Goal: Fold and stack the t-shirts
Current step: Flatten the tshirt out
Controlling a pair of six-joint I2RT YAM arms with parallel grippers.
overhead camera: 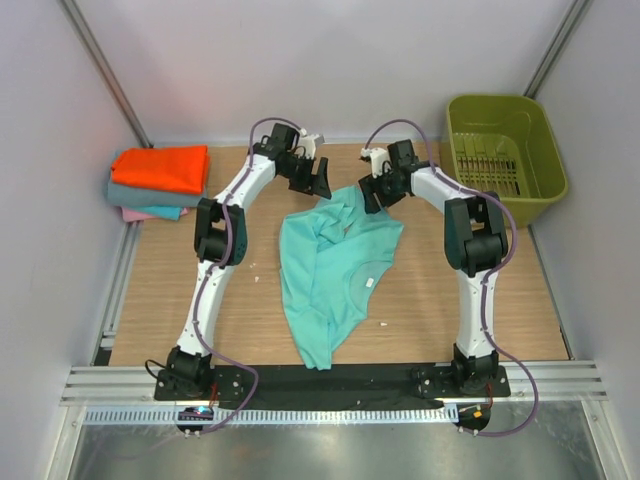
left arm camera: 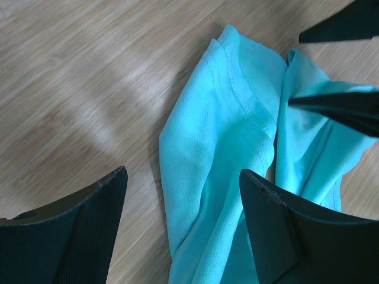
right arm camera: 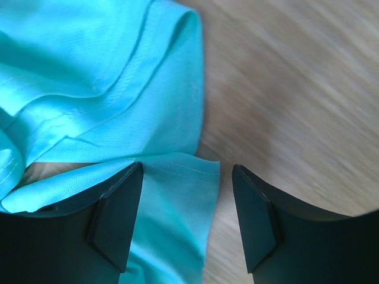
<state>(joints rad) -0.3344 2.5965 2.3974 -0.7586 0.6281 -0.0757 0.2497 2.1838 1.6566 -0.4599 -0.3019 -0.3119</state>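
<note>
A mint-green t-shirt (overhead camera: 330, 265) with a small white neck label lies crumpled in the middle of the wooden table. My left gripper (overhead camera: 318, 182) hovers open over its far left corner; in the left wrist view (left arm camera: 183, 183) the cloth (left arm camera: 219, 142) lies between and beyond the fingers. My right gripper (overhead camera: 374, 192) is open over the shirt's far right corner; in the right wrist view (right arm camera: 186, 195) a hemmed edge (right arm camera: 177, 177) lies between the fingers. Folded orange (overhead camera: 160, 168), grey-teal (overhead camera: 150, 196) and pink (overhead camera: 140, 213) shirts are stacked at the far left.
An olive-green plastic basket (overhead camera: 505, 155) stands at the far right corner. Grey walls close the table on three sides. A metal rail runs along the near edge by the arm bases.
</note>
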